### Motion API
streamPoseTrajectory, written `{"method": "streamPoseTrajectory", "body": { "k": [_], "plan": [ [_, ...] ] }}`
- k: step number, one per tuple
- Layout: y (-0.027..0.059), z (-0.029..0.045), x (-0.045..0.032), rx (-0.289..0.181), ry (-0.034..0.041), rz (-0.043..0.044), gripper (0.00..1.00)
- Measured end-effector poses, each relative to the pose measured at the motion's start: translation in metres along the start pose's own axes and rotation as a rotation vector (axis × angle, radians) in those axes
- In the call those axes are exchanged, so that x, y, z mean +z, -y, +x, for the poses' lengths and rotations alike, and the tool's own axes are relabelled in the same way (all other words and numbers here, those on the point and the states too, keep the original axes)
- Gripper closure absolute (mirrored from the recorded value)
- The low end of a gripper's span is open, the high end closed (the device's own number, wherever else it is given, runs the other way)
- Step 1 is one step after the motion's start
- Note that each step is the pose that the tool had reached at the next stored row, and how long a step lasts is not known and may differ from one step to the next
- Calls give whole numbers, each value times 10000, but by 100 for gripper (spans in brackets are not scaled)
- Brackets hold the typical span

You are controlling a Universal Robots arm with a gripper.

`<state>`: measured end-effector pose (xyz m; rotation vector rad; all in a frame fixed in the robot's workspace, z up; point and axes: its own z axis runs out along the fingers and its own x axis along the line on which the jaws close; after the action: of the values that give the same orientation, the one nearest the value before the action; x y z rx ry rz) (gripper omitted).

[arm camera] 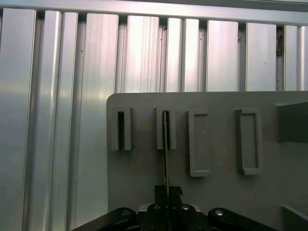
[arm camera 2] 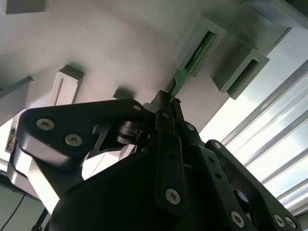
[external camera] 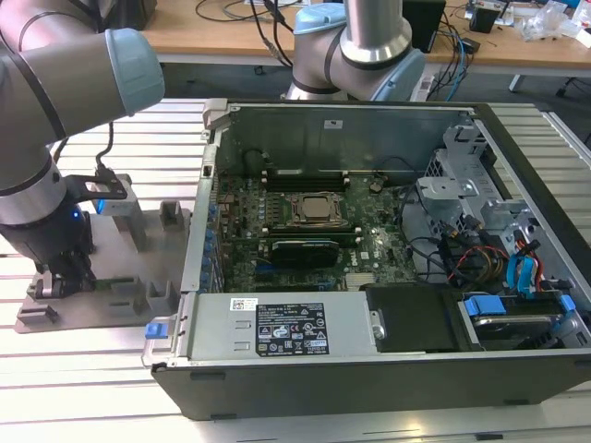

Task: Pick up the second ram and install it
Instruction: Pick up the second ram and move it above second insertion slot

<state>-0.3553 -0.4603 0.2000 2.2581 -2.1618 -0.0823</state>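
1 gripper point(arm camera 2: 166, 100) pinching 1 second ram point(arm camera 2: 198, 52) | far end in 1 fixture slot point(arm camera: 159, 130)

Matt grey plastic fixture point(arm camera: 144, 168), shiny aluminium table point(arm camera: 62, 120), matt black pincer point(arm camera 2: 166, 102), green circuit-board second ram point(arm camera 2: 199, 50)

Your arm point(external camera: 42, 111) is bending down at the exterior view's left, on the near side of the scene, with its blue-capped joint point(external camera: 134, 65) riding high and its dark wrist point(external camera: 46, 231) pointing straight down. Your gripper point(external camera: 63, 277) point(arm camera 2: 169, 103) point(arm camera: 167, 191) is hanging low beneath that wrist. In both wrist views its black linkage arms point(arm camera 2: 72, 130) are angling inward and its two fingers point(arm camera 2: 162, 118) are pressing together at the tips, pinching the thin edge of the second ram point(arm camera 2: 182, 76) between them and leaving no open gap beside it.
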Motion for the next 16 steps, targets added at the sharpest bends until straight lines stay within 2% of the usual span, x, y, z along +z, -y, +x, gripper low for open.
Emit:
{"method": "streamPoseTrajectory", "body": {
  "k": [6,7,10,12,16],
  "plan": [
    [-1,0,-3,-1,15,1,86],
    [-2,0,-30,-1,14,0,86],
    [-9,-5,-176,0,15,0,86],
    [-15,-9,-318,-1,17,1,86],
    [-22,-13,-464,-1,31,1,86]
  ]
}}
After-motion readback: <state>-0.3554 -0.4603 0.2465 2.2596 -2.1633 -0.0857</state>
